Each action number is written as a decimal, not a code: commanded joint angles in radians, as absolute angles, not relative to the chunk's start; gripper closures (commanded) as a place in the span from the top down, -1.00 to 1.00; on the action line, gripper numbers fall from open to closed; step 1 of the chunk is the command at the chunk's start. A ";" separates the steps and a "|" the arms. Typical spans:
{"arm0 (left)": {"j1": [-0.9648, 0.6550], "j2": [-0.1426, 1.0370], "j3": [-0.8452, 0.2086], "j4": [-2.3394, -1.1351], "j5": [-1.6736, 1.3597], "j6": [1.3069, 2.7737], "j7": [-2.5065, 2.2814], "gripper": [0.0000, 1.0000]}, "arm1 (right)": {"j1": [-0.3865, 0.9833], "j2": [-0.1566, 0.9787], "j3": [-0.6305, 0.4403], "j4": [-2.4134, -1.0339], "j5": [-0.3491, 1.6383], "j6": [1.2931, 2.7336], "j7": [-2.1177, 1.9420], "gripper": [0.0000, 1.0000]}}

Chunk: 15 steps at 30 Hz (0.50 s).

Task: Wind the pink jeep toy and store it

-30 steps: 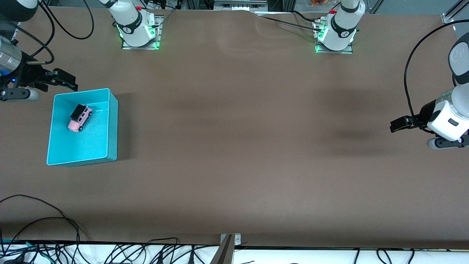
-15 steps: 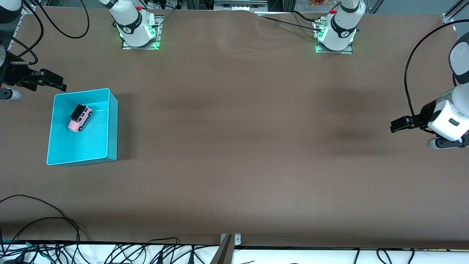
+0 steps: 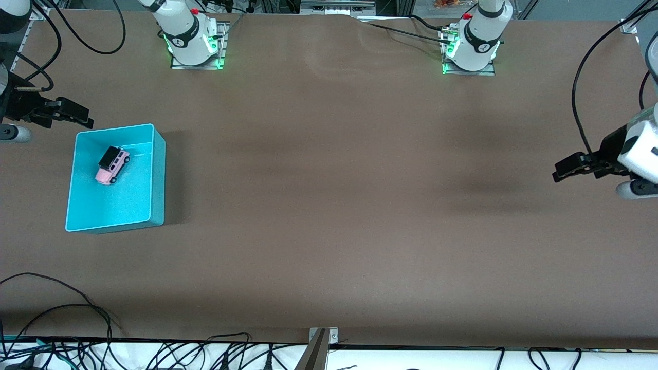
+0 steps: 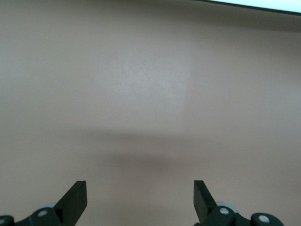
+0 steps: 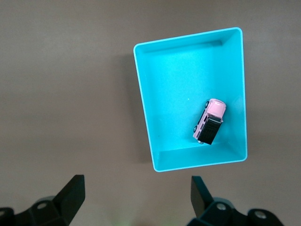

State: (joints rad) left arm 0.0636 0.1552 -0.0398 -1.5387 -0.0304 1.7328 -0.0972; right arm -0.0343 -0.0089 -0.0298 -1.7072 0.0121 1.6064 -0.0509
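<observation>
Brown counter (image 3: pixel 329 205) fills the frame, bare across its middle. Turquoise bin (image 3: pixel 115 177) sits at the middle left of the front view, toward the right arm's end. Pink jeep toy (image 3: pixel 112 165) lies inside the bin, on its wheels, in the upper half of the bin as that view shows it, black roof up, angled diagonally. Right hand (image 3: pixel 77 114) hangs at the upper left, just above the bin's upper corner, over bare counter; fingers (image 5: pixel 70 195) spread wide, nothing between them. Left hand (image 3: pixel 568 169) hangs at the right edge, over bare counter, fingers (image 4: pixel 75 200) spread, empty.
</observation>
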 commanded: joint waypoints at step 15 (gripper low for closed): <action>0.075 0.072 -0.068 -1.588 -0.028 1.710 -0.089 1.00 | -0.015 0.026 -0.034 -1.618 0.006 1.617 -0.063 1.00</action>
State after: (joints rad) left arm 0.0633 0.1117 -0.0631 -1.5550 -0.0305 1.7129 -0.0972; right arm -0.0236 -0.0035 -0.0294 -1.6670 0.0121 1.6262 -0.0513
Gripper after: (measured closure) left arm 0.000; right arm 0.000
